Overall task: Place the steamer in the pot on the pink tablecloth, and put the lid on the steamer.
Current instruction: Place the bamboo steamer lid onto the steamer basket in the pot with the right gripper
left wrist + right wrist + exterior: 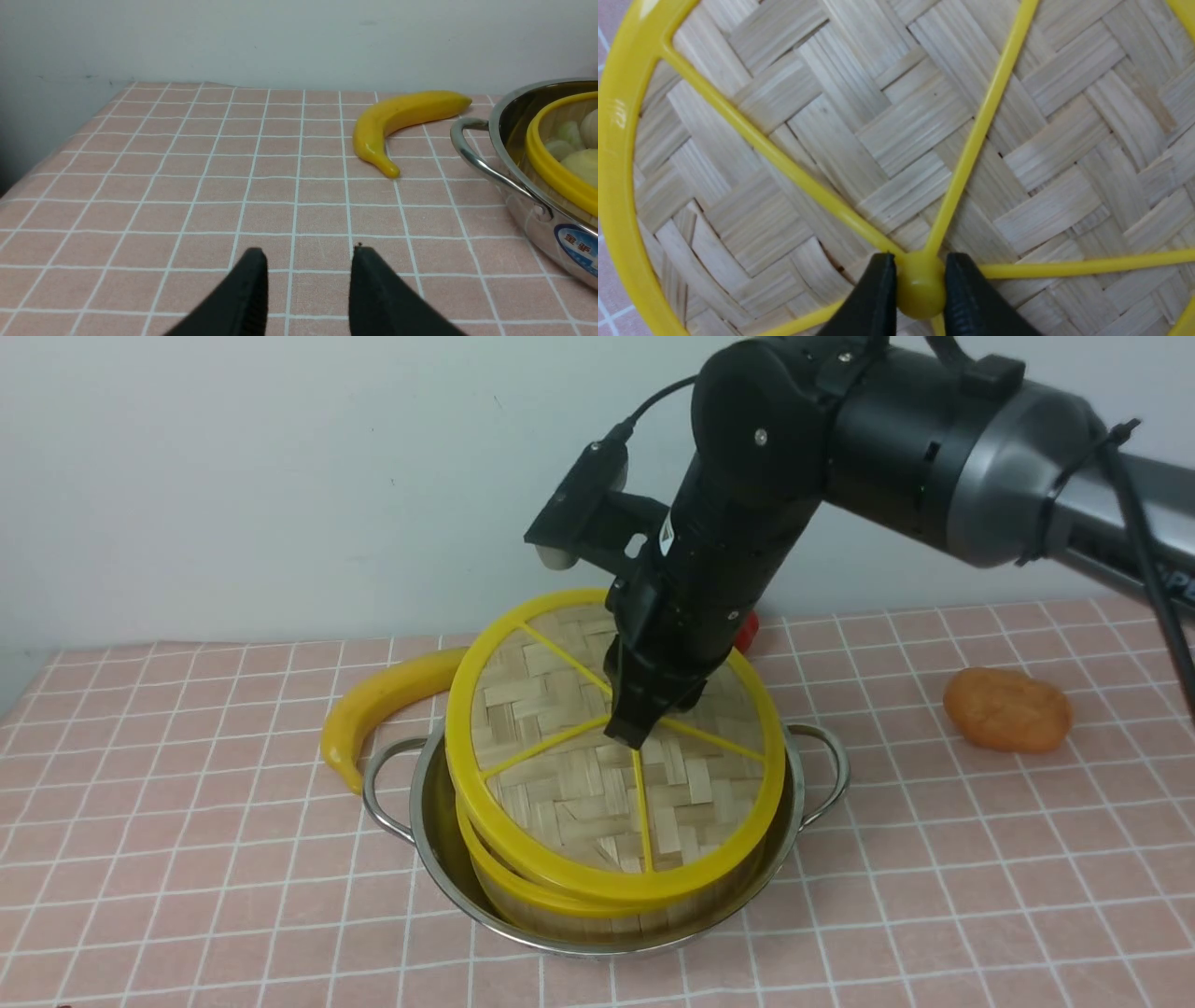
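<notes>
The steel pot [431, 859] stands on the pink tablecloth [187, 859] with the bamboo steamer [560, 919] inside it. The woven lid [579, 784] hangs tilted over the steamer, its far edge raised and its near edge clear of the steamer's rim. My right gripper [635, 733] comes down from above, shut on the lid's yellow hub [920, 289]; in the right wrist view the right gripper [920, 266] has a finger on each side of the hub. My left gripper [308, 254] hangs open over bare cloth, left of the pot [537, 228]. Pale dumplings [579, 163] show inside the steamer [546, 163].
A yellow banana [383, 705] curves along the pot's far left side, close to its left handle [378, 793]. An orange lump [1006, 709] lies on the cloth at the right. A small red thing [747, 630] peeks out behind the right arm. A pale wall closes the back.
</notes>
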Action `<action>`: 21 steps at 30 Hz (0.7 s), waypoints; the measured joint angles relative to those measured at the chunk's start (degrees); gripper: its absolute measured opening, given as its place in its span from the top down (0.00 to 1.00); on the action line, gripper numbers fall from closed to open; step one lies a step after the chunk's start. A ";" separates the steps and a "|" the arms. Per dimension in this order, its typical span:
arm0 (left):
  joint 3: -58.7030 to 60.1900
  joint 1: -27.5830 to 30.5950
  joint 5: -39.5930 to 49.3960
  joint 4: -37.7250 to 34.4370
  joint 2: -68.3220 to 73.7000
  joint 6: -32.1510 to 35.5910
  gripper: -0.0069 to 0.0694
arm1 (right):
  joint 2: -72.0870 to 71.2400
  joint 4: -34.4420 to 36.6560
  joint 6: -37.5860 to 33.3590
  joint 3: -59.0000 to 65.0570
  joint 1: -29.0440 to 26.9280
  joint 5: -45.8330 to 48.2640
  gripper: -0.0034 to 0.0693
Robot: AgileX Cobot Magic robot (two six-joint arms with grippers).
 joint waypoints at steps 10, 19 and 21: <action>0.00 0.00 0.00 0.00 0.00 0.00 0.59 | 0.00 0.00 -0.57 0.00 0.00 0.00 0.76; 0.00 0.00 0.00 0.00 0.00 0.00 0.59 | 1.28 0.24 -1.74 -0.05 0.00 -0.12 0.76; 0.00 0.00 0.00 0.00 0.00 0.00 0.59 | 1.57 0.44 -2.04 -0.05 0.00 -0.72 0.76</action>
